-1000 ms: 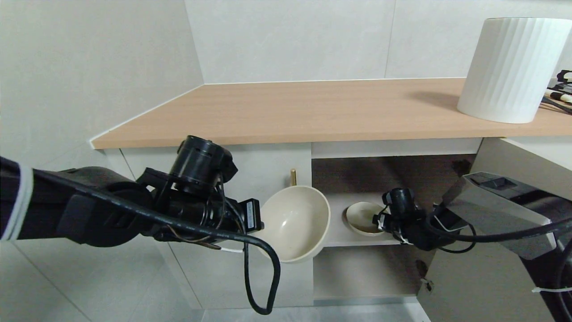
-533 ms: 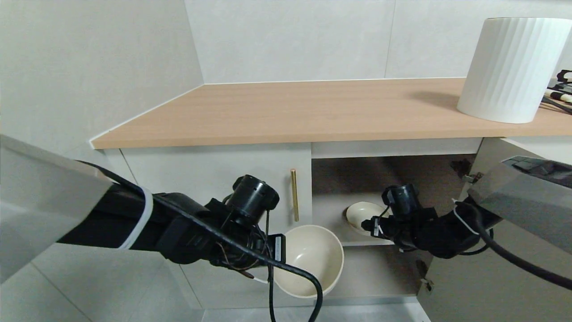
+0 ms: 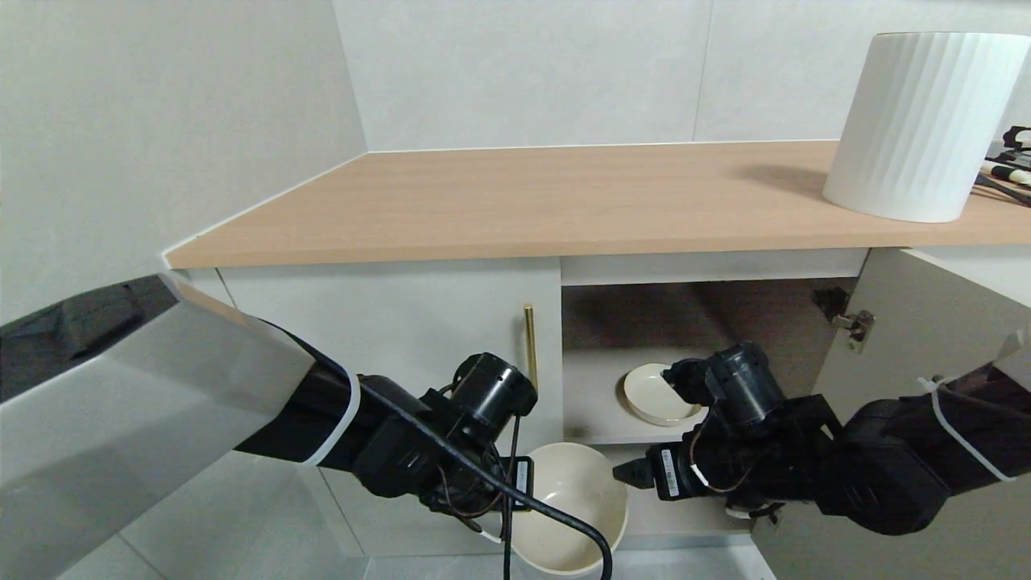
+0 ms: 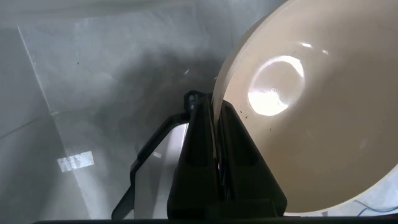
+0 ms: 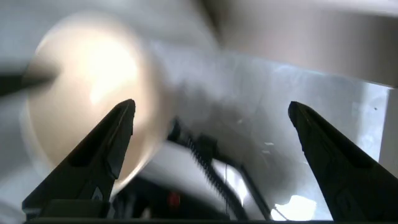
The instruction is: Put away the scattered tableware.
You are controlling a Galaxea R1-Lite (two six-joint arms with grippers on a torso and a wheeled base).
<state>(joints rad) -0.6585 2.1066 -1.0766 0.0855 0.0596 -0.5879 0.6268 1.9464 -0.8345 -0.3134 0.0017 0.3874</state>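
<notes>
A large cream bowl (image 3: 573,507) hangs low in front of the open cabinet, near floor level. My left gripper (image 3: 525,486) is shut on its rim; in the left wrist view the left gripper (image 4: 211,107) pinches the edge of the bowl (image 4: 311,106) between its two fingers. A small cream plate (image 3: 651,393) lies on the cabinet's middle shelf (image 3: 592,403). My right gripper (image 3: 632,474) hovers in front of that shelf, just right of the bowl, pointing at it. In its own view the right gripper (image 5: 211,134) stands open and holds nothing, with the bowl (image 5: 93,81) ahead.
The cabinet's right door (image 3: 926,379) is swung open; the left door with its brass handle (image 3: 529,342) is closed. On the wooden countertop (image 3: 523,201) stands a white ribbed container (image 3: 926,121), with some utensils (image 3: 1011,165) at the far right.
My left arm has carried the bowl down and to the right, toward the cabinet's lower part. My right gripper has drawn back from the plate on the shelf and risen higher.
</notes>
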